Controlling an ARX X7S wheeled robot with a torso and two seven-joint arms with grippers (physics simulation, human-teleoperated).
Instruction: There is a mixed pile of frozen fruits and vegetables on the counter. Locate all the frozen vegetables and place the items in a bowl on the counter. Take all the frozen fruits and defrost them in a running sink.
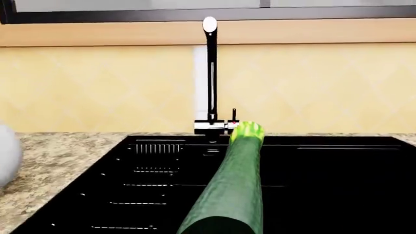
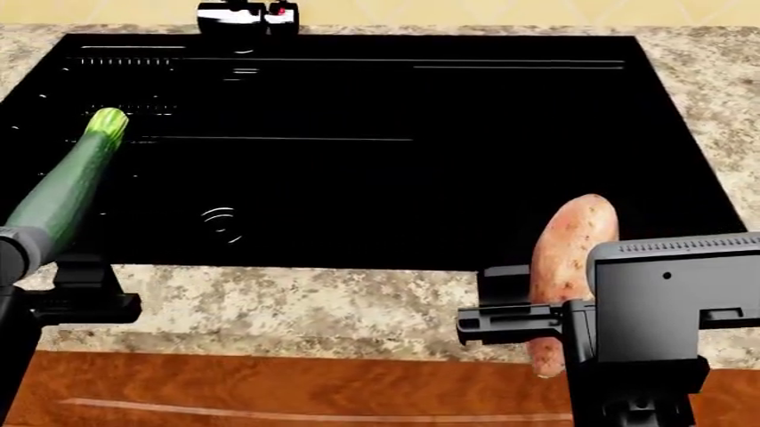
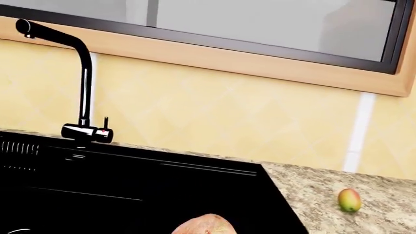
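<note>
Lengthwise, cucumber [image 2: 66,182] toward faucet [image 2: 246,15].

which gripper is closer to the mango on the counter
Right. The mango lies on the counter right of the sink; the right gripper is on that side, the left gripper across the sink.

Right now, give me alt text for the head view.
Both arms hold vegetables at a black sink: the left end effector grips a cucumber angled over the basin, the right end effector a sweet potato above the granite counter. The faucet base sits at the far edge.
</note>
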